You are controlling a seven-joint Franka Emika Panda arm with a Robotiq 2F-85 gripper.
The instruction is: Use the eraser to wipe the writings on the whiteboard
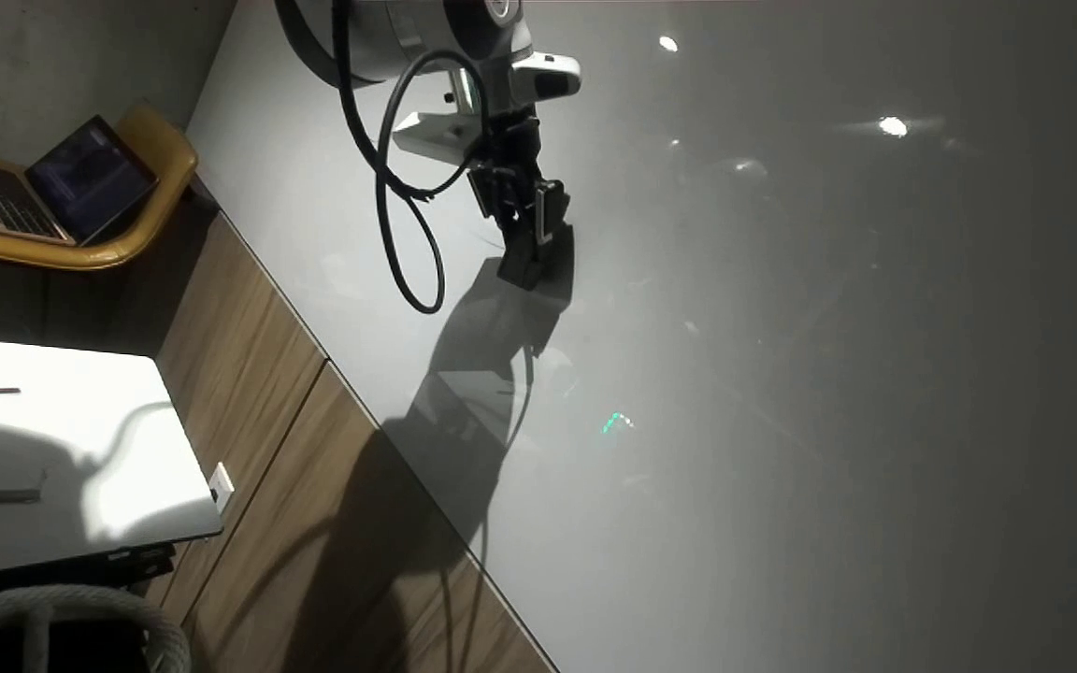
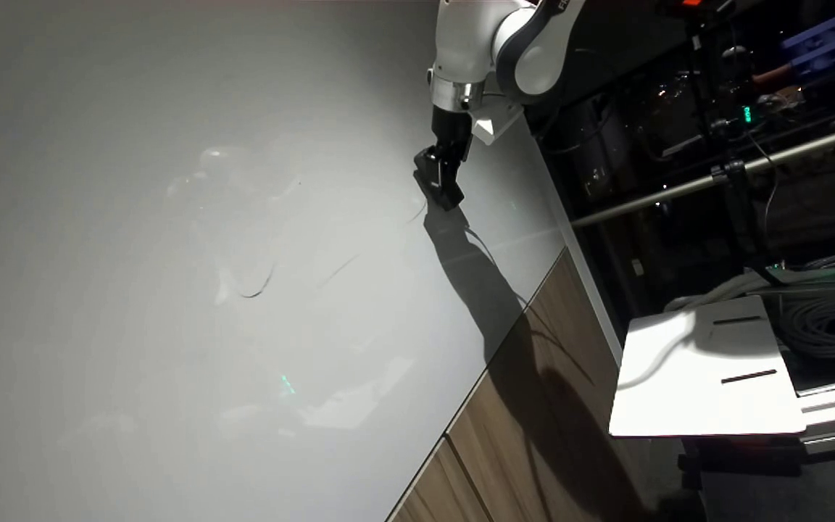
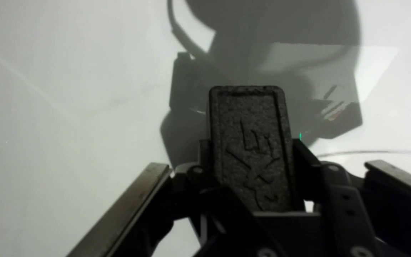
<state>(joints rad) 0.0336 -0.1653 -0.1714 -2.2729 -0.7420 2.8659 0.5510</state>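
Observation:
My gripper (image 3: 252,155) is shut on the eraser (image 3: 250,110), a dark oblong block held between both fingers and pointing at the board. The eraser also shows in both exterior views (image 1: 522,267) (image 2: 451,197), close to the whiteboard (image 1: 782,299); I cannot tell whether it touches. Of the writings, a dark arc (image 2: 261,291) and a fainter line (image 2: 338,270) show in an exterior view. A short thin curve (image 2: 419,212) lies beside the gripper (image 2: 438,163). In the wrist view a thin line (image 3: 366,152) runs to the right of the fingers.
A loose black cable (image 1: 387,243) hangs from the arm. Wood panels (image 1: 249,374) border the board. A white table (image 2: 707,377) stands beyond them. A laptop (image 1: 90,182) rests on a yellow chair (image 1: 141,224). A metal rail (image 2: 787,161) runs past the board's edge.

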